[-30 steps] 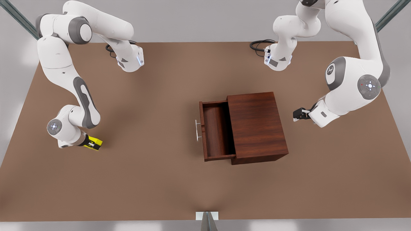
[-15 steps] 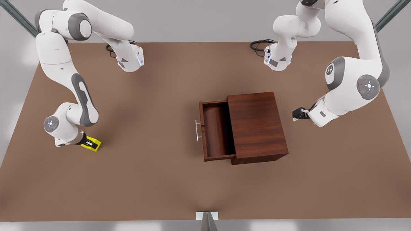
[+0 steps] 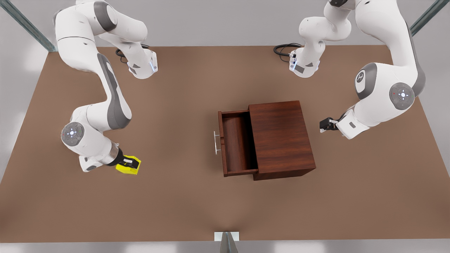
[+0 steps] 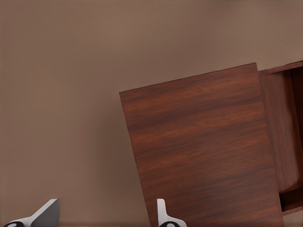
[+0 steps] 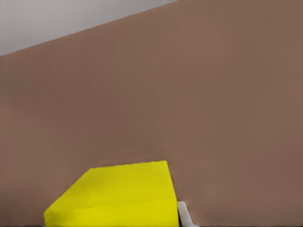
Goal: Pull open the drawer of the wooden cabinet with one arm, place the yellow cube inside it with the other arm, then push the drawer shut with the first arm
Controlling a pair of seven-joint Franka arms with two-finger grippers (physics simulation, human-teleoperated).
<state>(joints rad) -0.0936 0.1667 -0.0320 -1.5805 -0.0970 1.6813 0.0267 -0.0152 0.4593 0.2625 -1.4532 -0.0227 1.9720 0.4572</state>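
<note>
The wooden cabinet [image 3: 281,138] stands right of the table's middle, and its drawer [image 3: 236,144] is pulled out toward the front view's left, silver handle [image 3: 216,143] leading. The tray is empty inside. My right gripper [image 3: 128,162] is at the front view's left, shut on the yellow cube [image 3: 130,169], well away from the drawer. In the right wrist view the cube [image 5: 118,198] sits between the fingers [image 5: 184,218]. My left gripper [image 3: 323,125] waits open beside the cabinet's back, at the front view's right. The left wrist view looks down on the cabinet top [image 4: 203,151] and part of the drawer [image 4: 284,127].
Both arm bases [image 3: 142,66] and black cables [image 3: 284,49] sit at the table's far edge. A small white mount [image 3: 226,236] is at the near edge. Bare brown tabletop [image 3: 175,140] lies between the cube and the drawer.
My right arm has carried the yellow cube toward the front view's right, nearer the drawer. The left arm has barely shifted. The drawer stays open.
</note>
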